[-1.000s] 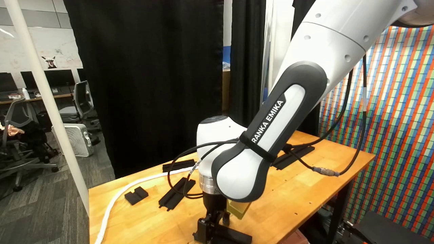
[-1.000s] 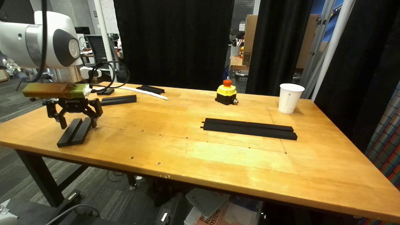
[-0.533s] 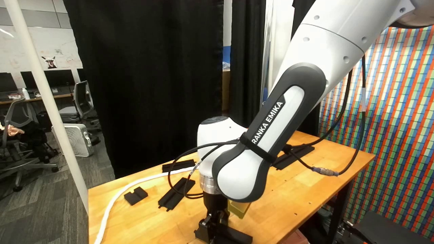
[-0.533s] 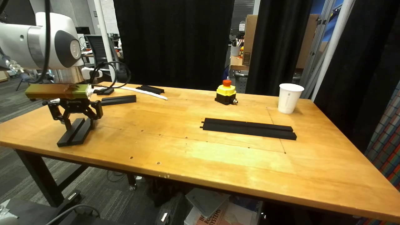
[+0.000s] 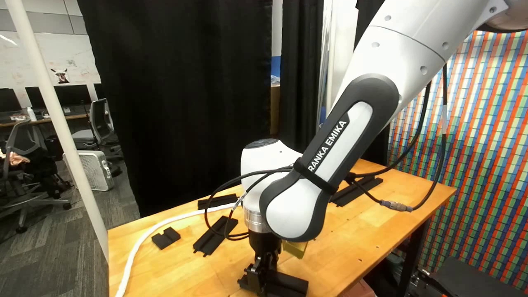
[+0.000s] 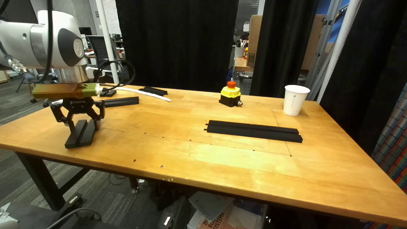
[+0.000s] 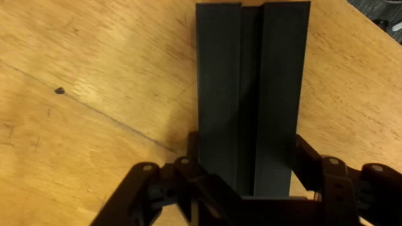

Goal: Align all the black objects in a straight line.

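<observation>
1. Grooved black bar (image 7: 248, 94) and gripper (image 6: 85, 129) sit slightly nearer the long black strip (image 6: 252, 131) than earlier.
2. Jaws clamp the bar's sides near the edge of the table (image 6: 178, 143) (lift unclear).
3. Held off-centre, it could pivot, landing crooked.
</observation>
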